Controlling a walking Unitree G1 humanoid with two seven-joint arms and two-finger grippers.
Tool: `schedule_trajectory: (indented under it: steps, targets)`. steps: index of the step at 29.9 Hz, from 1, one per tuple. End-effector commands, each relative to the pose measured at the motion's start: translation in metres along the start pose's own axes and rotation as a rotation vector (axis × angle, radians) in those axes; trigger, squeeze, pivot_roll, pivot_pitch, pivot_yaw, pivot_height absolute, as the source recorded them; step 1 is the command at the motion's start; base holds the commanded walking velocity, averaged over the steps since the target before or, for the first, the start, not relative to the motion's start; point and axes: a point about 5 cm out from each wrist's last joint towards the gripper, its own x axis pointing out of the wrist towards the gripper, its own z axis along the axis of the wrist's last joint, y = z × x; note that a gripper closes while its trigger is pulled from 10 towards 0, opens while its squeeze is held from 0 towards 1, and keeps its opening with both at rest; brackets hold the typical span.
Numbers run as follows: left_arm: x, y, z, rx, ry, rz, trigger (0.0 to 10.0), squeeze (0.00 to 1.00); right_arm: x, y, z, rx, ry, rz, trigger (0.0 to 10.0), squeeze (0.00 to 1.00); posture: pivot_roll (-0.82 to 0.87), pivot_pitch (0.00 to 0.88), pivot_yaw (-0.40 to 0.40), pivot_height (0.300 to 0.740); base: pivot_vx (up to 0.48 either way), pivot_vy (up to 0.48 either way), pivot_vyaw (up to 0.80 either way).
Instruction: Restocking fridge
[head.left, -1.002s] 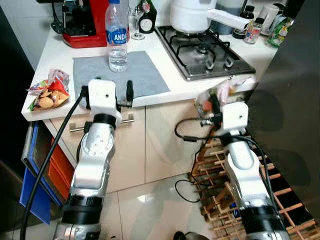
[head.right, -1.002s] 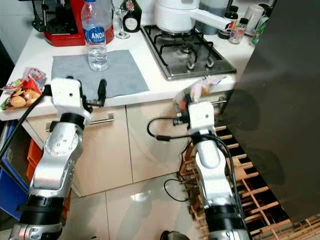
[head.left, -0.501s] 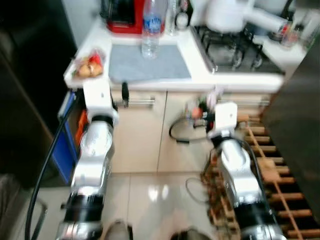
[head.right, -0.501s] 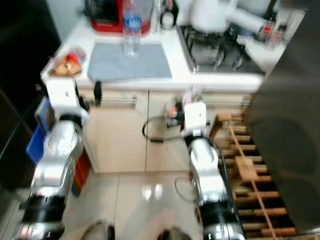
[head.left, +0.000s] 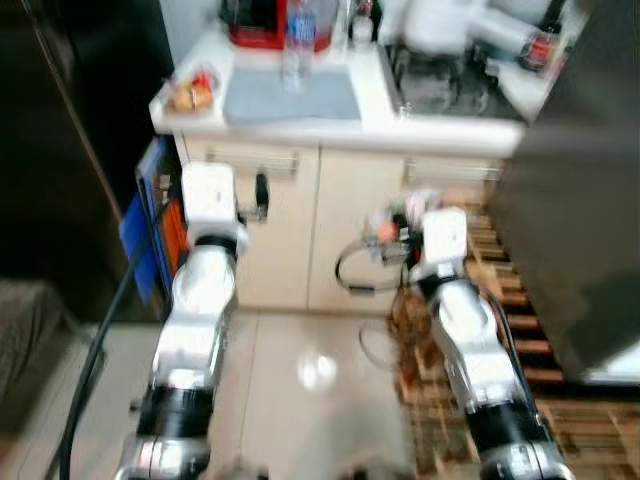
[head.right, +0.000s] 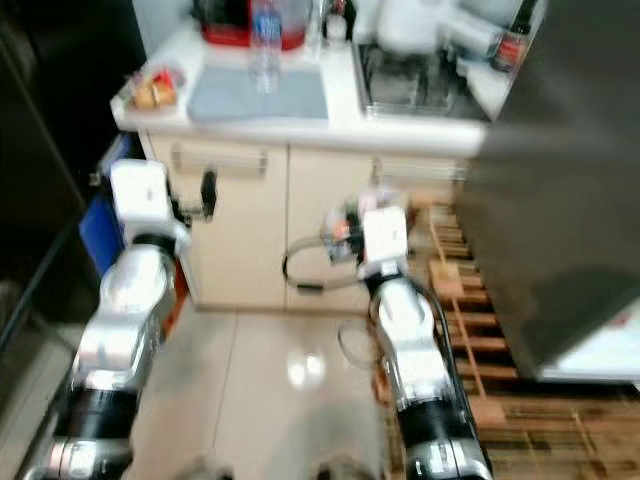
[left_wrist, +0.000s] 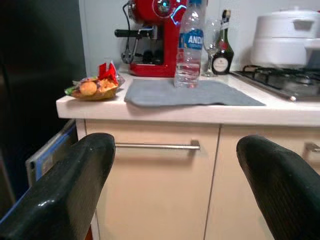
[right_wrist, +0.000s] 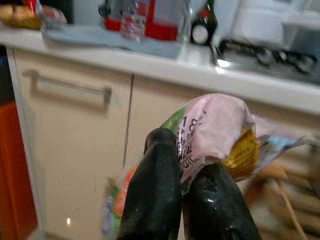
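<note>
Transport step, by my judgement: I stand back from the counter (head.left: 300, 118), a dark fridge (head.left: 590, 180) to my right. My right end effector (right_wrist: 181, 200) pinches a food packet (right_wrist: 215, 132). My left end effector (left_wrist: 175, 190) is spread, unloaded. Next: turn toward the fridge.

The water bottle (left_wrist: 189, 45) label reads "AND"; the packet's (right_wrist: 220, 132) print is unreadable.

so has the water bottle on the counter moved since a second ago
No. The water bottle stands on the grey mat beside the red coffee machine, as before. It looks smaller and higher in the eye views because the robot has backed away.
</note>
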Motion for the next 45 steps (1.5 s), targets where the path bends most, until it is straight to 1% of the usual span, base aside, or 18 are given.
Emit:
schedule_trajectory:
  steps: [1,12,15,16,18,20,23,25,30,41,45]
  targets:
    - [0.002,0.001,0.003,0.002,-0.012,0.001,10.0,0.0,0.003,0.0,0.008,0.008,-0.038,0.004,0.0,0.0,-0.06,0.0,-0.037,0.74,-0.259,-0.262,0.0]
    - [0.002,0.001,0.001,0.004,-0.012,-0.008,10.0,0.0,0.0,-0.002,0.001,0.007,-0.021,0.013,0.0,0.0,-0.07,0.0,-0.03,0.74,-0.267,-0.264,0.0]
    - [0.003,0.001,0.001,-0.004,-0.017,-0.01,10.0,0.0,-0.002,-0.004,-0.002,0.006,-0.013,0.012,0.0,0.0,-0.07,0.0,-0.03,0.74,0.0,0.0,0.0]
    - [0.003,0.0,0.001,0.001,-0.015,-0.014,10.0,0.0,-0.002,-0.004,-0.003,0.006,-0.01,0.012,0.0,0.0,-0.07,0.0,-0.03,0.74,0.0,0.0,0.0]
    - [0.003,-0.001,0.003,-0.035,-0.023,-0.03,10.0,0.0,-0.005,-0.006,-0.005,0.006,-0.003,0.008,0.0,0.0,-0.08,0.0,-0.029,0.74,0.0,0.0,0.0]
    - [0.003,-0.004,0.007,-0.031,-0.044,-0.064,10.0,0.0,-0.008,-0.009,-0.008,0.007,0.005,0.001,0.0,0.0,-0.08,0.0,-0.027,0.74,0.0,0.0,0.0]
    - [0.002,-0.01,0.009,-0.046,-0.057,-0.104,10.0,0.0,-0.012,-0.014,-0.012,0.008,0.021,-0.019,0.0,0.0,-0.08,0.0,-0.027,0.74,0.0,-0.443,0.0]
    - [0.002,-0.011,0.008,-0.039,-0.055,-0.11,10.0,0.0,-0.015,-0.018,-0.014,0.009,0.029,-0.032,0.0,0.0,-0.09,0.0,-0.022,0.74,0.0,-0.45,0.0]
    - [0.003,-0.013,0.007,-0.052,-0.053,-0.123,10.0,0.0,-0.02,-0.027,-0.018,0.007,0.042,-0.067,0.0,0.0,-0.11,0.0,-0.016,0.74,0.0,-0.437,0.0]
    - [0.006,-0.016,0.008,-0.06,-0.061,-0.137,10.0,0.0,-0.025,-0.032,-0.021,-0.007,0.057,-0.078,0.0,0.0,-0.12,0.0,-0.016,0.74,0.0,-0.425,0.0]
    - [0.007,-0.015,0.006,-0.051,-0.055,-0.131,10.0,0.0,-0.025,-0.032,-0.021,-0.008,0.055,-0.08,0.0,0.0,-0.12,0.0,-0.016,0.74,0.249,-0.407,0.0]
